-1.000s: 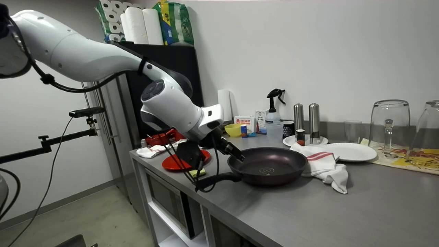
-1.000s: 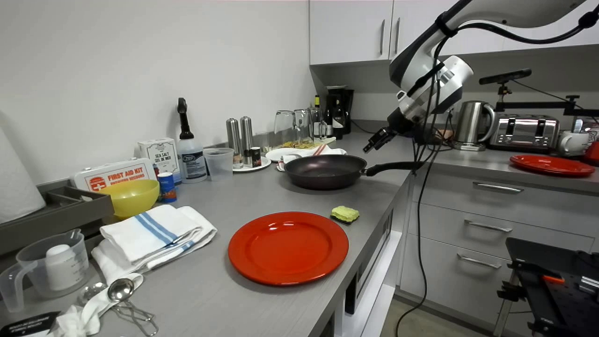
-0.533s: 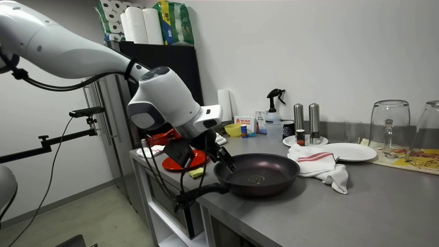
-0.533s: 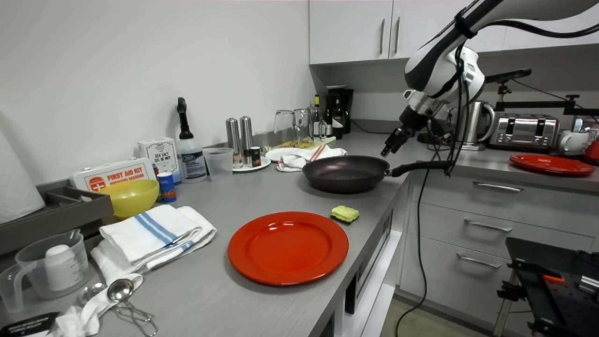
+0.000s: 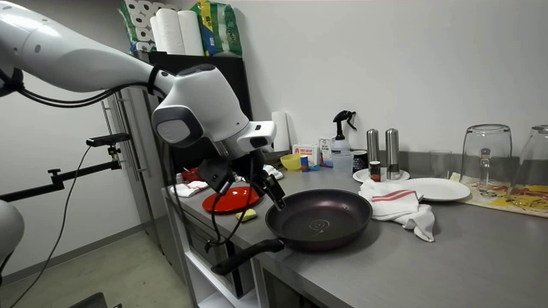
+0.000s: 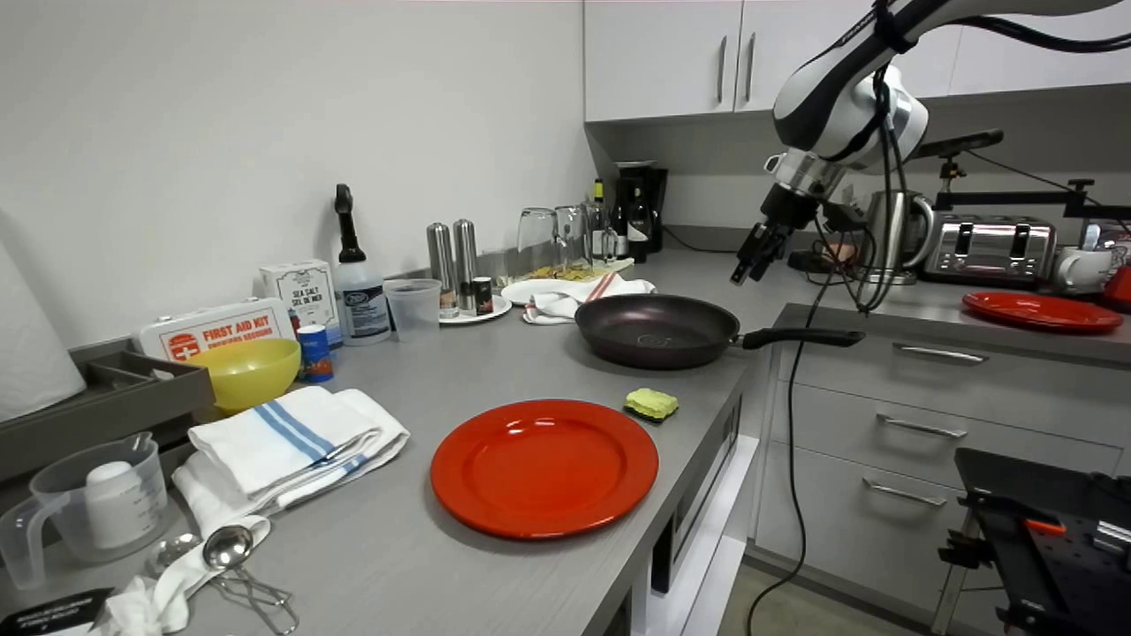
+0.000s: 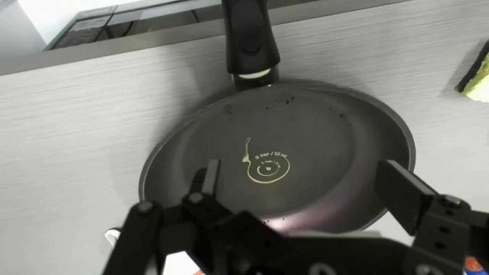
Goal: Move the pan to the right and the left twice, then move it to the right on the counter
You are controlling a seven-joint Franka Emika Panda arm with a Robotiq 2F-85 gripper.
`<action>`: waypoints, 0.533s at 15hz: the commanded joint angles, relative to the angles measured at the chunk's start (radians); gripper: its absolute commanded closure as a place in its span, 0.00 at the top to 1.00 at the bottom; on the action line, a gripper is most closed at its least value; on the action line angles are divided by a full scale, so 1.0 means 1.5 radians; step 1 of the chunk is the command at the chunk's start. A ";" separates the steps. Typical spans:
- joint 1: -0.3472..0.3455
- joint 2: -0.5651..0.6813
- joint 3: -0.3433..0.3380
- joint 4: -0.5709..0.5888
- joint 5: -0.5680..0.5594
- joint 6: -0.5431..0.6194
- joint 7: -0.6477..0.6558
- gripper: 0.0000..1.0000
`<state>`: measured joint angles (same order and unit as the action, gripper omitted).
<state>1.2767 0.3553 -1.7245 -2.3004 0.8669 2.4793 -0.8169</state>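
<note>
Hand point(image 7: 300, 170) spread wide, angled downward; pan point(image 6: 658, 332) near, apart

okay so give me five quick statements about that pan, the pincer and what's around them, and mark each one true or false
The handle of the pan juts past the front edge of the counter. True.
The pan is upside down. False: its cooking side faces up.
A yellow sponge lies beside a red plate on the counter. True.
The handle is gripped. False: the open pincer hangs clear of the handle.
A white towel with red stripes lies beside the pan. True.
</note>
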 commanded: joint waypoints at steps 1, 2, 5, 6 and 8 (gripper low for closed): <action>0.014 0.063 -0.016 0.010 -0.044 -0.055 0.056 1.00; 0.015 0.071 -0.015 0.012 -0.053 -0.066 0.063 1.00; 0.030 0.041 -0.016 0.014 -0.124 -0.051 0.112 1.00; 0.033 0.039 -0.018 0.015 -0.147 -0.051 0.127 1.00; 0.043 0.024 -0.022 0.016 -0.204 -0.051 0.169 1.00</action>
<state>1.3086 0.4370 -1.7322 -2.2876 0.6799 2.4080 -0.6572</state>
